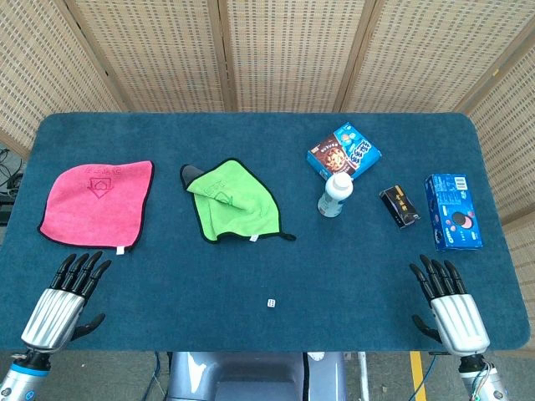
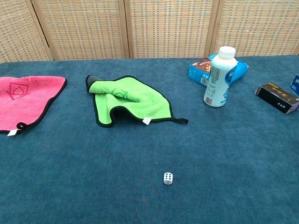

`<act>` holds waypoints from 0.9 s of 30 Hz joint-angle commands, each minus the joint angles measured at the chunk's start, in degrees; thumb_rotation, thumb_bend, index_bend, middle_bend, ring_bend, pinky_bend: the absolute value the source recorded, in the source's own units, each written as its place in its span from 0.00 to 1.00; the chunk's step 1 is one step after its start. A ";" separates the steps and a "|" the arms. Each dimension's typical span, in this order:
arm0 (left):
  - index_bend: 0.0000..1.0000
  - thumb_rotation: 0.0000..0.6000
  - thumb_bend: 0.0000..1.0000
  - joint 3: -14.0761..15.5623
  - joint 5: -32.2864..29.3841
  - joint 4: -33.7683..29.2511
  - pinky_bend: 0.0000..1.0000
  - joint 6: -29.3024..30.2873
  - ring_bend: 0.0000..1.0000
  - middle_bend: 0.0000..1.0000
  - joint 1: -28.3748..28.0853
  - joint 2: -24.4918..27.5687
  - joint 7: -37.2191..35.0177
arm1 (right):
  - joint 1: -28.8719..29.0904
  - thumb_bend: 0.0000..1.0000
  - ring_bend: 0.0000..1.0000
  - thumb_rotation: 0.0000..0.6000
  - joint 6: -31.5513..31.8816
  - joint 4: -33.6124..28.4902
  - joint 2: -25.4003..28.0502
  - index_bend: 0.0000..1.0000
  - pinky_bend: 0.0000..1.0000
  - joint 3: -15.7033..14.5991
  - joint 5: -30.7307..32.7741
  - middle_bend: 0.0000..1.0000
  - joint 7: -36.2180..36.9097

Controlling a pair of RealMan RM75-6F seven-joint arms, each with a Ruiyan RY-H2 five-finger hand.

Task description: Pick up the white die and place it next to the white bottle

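Observation:
The small white die [image 1: 272, 302] [image 2: 168, 178] lies on the blue table near its front edge, about midway across. The white bottle [image 1: 336, 194] [image 2: 217, 77] stands upright farther back and to the right, in front of a blue snack box. My left hand [image 1: 68, 297] hovers over the front left corner, fingers spread and holding nothing. At the front right corner is my right hand [image 1: 447, 305], also spread and holding nothing. Both hands are far from the die and appear only in the head view.
A crumpled green cloth [image 1: 232, 200] [image 2: 126, 99] lies behind the die. A pink cloth [image 1: 99, 200] [image 2: 25, 98] is at the left. A blue snack box [image 1: 343, 152], a small black box [image 1: 399, 206] [image 2: 278, 98] and a blue cookie pack [image 1: 453, 211] sit around the bottle.

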 commanded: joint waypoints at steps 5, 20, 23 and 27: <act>0.00 1.00 0.22 -0.33 -0.69 0.18 0.00 -0.17 0.00 0.00 -0.07 -0.06 0.01 | 0.30 0.26 0.00 1.00 -0.87 0.45 -0.26 0.04 0.00 0.20 0.74 0.00 0.11; 0.00 1.00 0.21 -0.33 -0.32 0.04 0.00 0.63 0.00 0.00 0.07 0.34 -0.71 | 0.29 0.26 0.00 1.00 -0.89 0.03 -0.32 0.04 0.00 -0.18 0.12 0.00 -0.25; 0.00 1.00 0.22 -0.27 -0.38 0.05 0.00 0.68 0.00 0.00 0.13 0.51 -0.93 | 0.37 0.26 0.00 1.00 -1.20 0.07 -0.48 0.04 0.00 -0.38 -0.04 0.00 -0.60; 0.00 1.00 0.22 -0.33 -0.29 -0.10 0.00 0.68 0.00 0.00 0.05 0.54 -0.94 | 0.38 0.26 0.00 1.00 -1.18 0.09 -0.62 0.04 0.00 -0.47 -0.27 0.00 -0.92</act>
